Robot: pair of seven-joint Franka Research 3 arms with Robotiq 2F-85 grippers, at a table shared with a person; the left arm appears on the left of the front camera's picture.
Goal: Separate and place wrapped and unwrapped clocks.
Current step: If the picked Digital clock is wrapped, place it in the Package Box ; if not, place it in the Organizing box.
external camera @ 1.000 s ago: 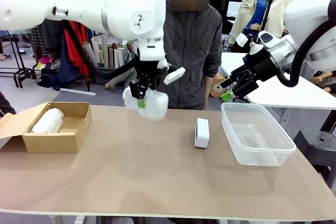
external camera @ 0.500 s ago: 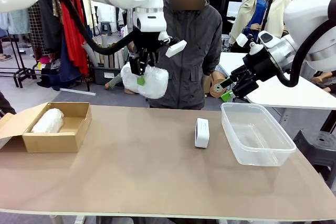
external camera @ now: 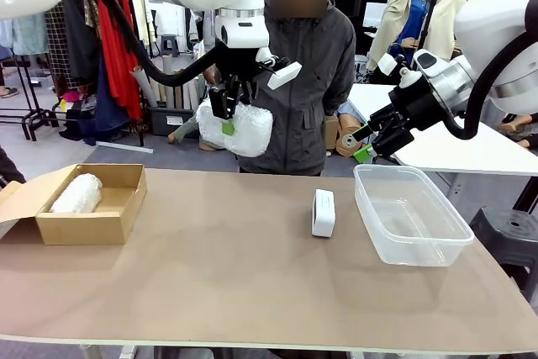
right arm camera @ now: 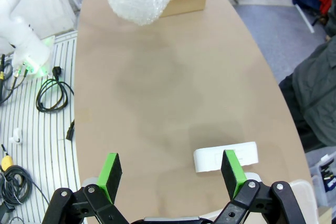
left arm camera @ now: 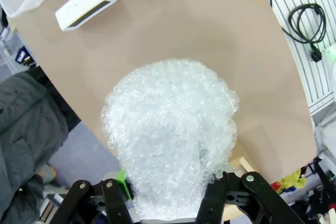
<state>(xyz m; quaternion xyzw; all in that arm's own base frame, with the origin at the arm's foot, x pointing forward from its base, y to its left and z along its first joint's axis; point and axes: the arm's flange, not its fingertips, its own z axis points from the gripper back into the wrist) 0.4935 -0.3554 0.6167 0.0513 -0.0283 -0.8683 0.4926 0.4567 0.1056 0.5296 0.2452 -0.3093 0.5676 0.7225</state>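
My left gripper (external camera: 225, 121) is shut on a wrapped clock (external camera: 242, 129), a white bubble-wrap lump hanging high above the table's far middle. In the left wrist view the lump (left arm camera: 170, 135) bulges out from between the fingers of my left gripper (left arm camera: 165, 205). A second wrapped clock (external camera: 76, 193) lies in the cardboard box (external camera: 113, 224) at the left. On the table right of centre, the bare white clock (external camera: 323, 213) stands on edge. My right gripper (external camera: 367, 145) hovers open above the right side, and its green pads (right arm camera: 109, 170) stand wide apart over the bare clock (right arm camera: 226, 157).
A clear plastic bin (external camera: 437, 250) sits at the right, next to the bare clock. A person in a dark jacket (external camera: 307, 65) stands at the far edge behind the lifted lump. The brown tabletop (external camera: 235, 275) is bare in the middle and front.
My left arm has lifted the wrapped clock from well above the table to a little higher. The right arm has not moved.
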